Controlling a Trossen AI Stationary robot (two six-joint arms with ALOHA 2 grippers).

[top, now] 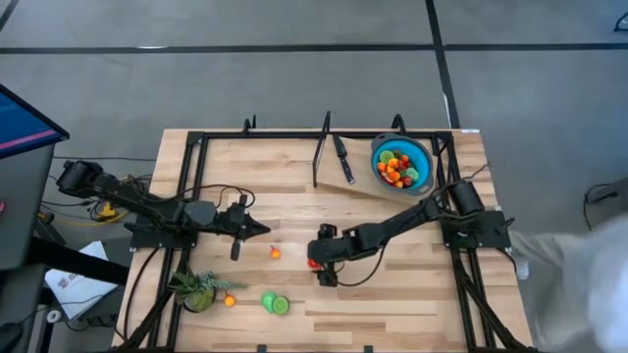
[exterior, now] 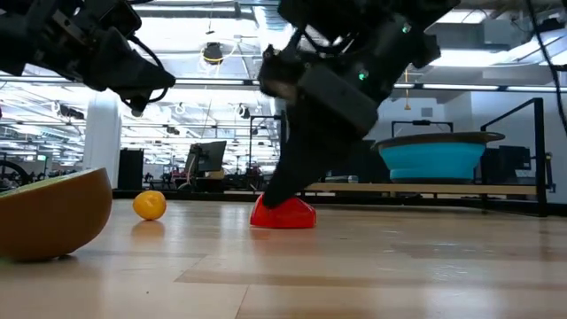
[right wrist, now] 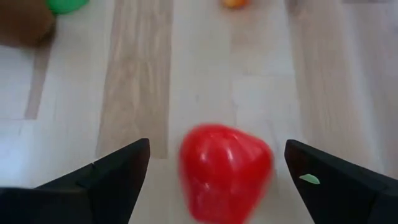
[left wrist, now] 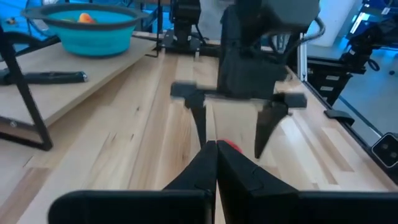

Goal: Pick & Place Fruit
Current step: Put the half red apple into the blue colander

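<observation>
A red toy fruit (right wrist: 225, 171) rests on the table. My right gripper (right wrist: 217, 144) is open and lowered over it, one finger on each side, with a gap showing between each finger and the fruit. The low view shows the red fruit (exterior: 283, 213) sitting on the wood under the right gripper (exterior: 292, 182). A small orange fruit (top: 276, 253) lies just left of it. My left gripper (top: 257, 227) is shut and hovers above the table's left half. Another orange fruit (top: 230, 301) and green fruit (top: 275, 303) lie near the table's near edge. The blue bowl (top: 424, 157) holds several fruits.
A black-handled knife (top: 343, 159) lies left of the bowl on a raised board (top: 363, 186) at the far side. A spiky green plant (top: 199, 291) stands at the near left. A black frame (top: 196, 147) borders the table. Bare wood shows right of the right gripper.
</observation>
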